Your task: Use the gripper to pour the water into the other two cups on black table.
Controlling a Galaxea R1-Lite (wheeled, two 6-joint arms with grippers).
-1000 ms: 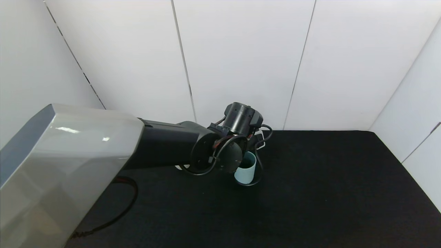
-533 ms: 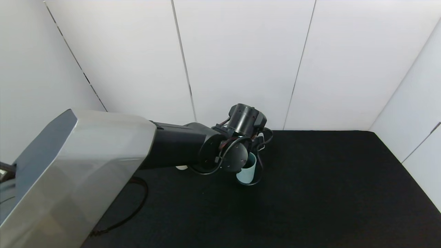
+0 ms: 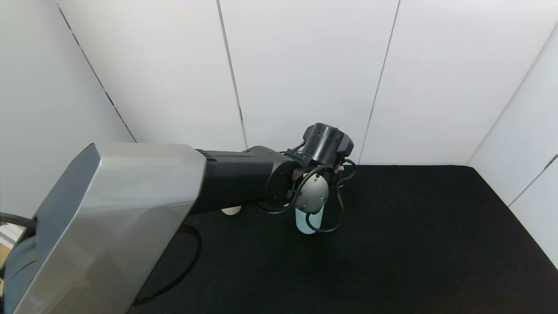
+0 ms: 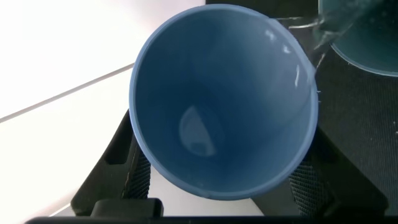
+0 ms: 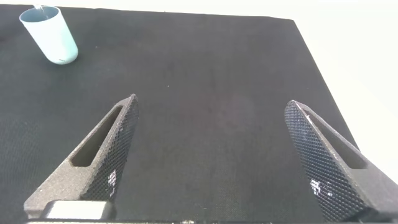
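My left gripper is shut on a wide light blue cup, one finger on each side of its wall. The cup is tipped, and a thin stream of water runs from its rim into the pale teal-green cup just below. In the head view the left wrist hides most of that teal cup. The teal cup also shows far off in the right wrist view. The beige cup peeks out under the left forearm. My right gripper is open and empty, well above the black table.
The black table stretches wide to the right and front of the cups. White wall panels stand close behind it. The left arm's cables loop down beside the teal cup.
My left arm has shifted right and a little up, and its wrist has turned. The teal cup, seen open before, is now mostly behind the wrist.
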